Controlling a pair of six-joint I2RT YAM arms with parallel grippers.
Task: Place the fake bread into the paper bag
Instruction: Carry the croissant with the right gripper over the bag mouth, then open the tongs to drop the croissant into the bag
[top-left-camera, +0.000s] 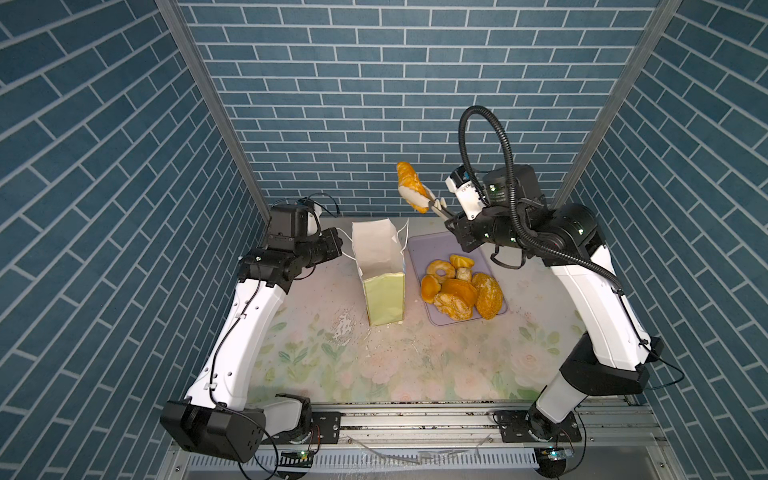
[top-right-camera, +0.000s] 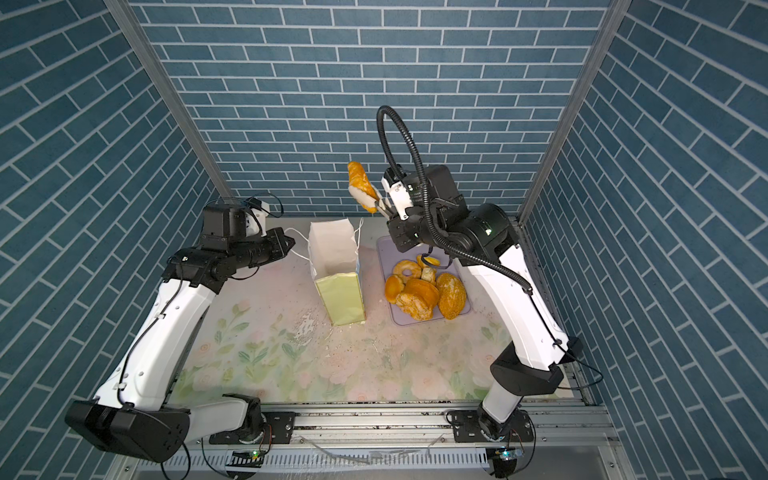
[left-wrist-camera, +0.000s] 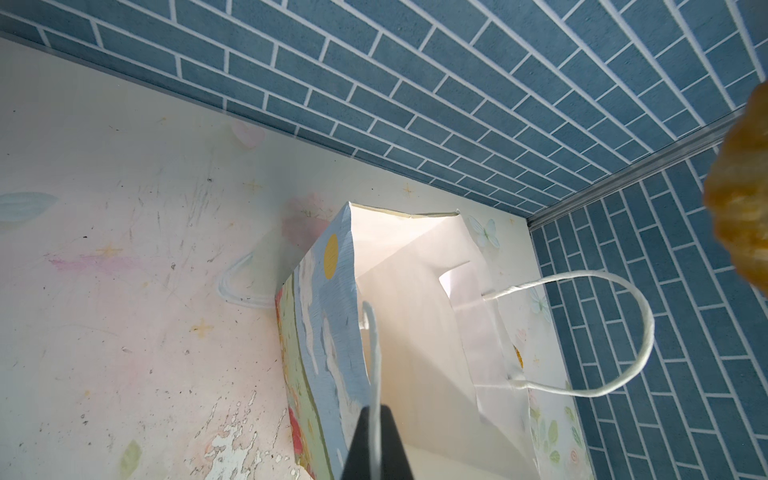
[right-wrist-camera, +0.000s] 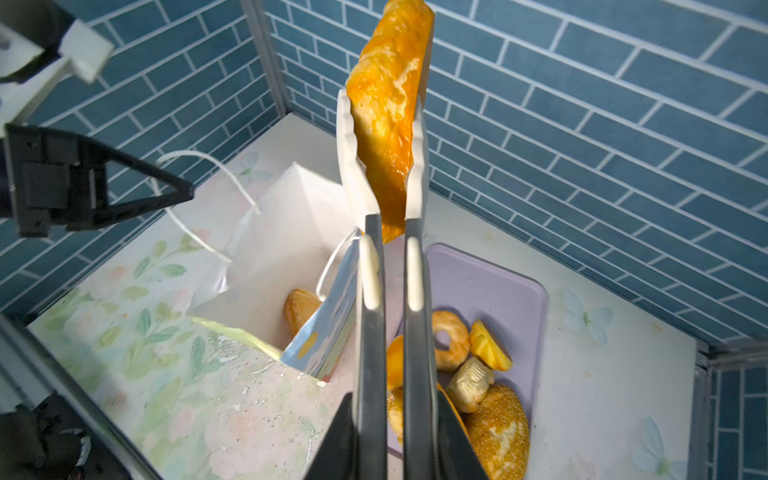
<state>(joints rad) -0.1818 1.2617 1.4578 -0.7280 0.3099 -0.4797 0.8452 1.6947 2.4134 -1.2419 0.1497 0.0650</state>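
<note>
The paper bag (top-left-camera: 384, 299) stands open in the middle of the table, and one piece of fake bread (right-wrist-camera: 299, 309) lies inside it. My left gripper (left-wrist-camera: 376, 440) is shut on the bag's white cord handle (left-wrist-camera: 374, 353). My right gripper (right-wrist-camera: 392, 424) is shut on grey tongs (right-wrist-camera: 370, 353), whose white ends clasp a long golden bread (right-wrist-camera: 386, 104). That bread (top-left-camera: 409, 178) hangs high, above and just right of the bag's far end. Several more buns, a doughnut and a seeded loaf (top-left-camera: 488, 295) lie on the lilac tray (top-left-camera: 424, 249).
The tray (top-right-camera: 386, 249) lies right of the bag (top-right-camera: 340, 299), close beside it. The blue brick back wall stands just behind both. The bag's other cord handle (left-wrist-camera: 623, 332) loops free toward the side wall. White crumbs and scuffs (top-left-camera: 345, 328) mark the floral mat in front of the bag.
</note>
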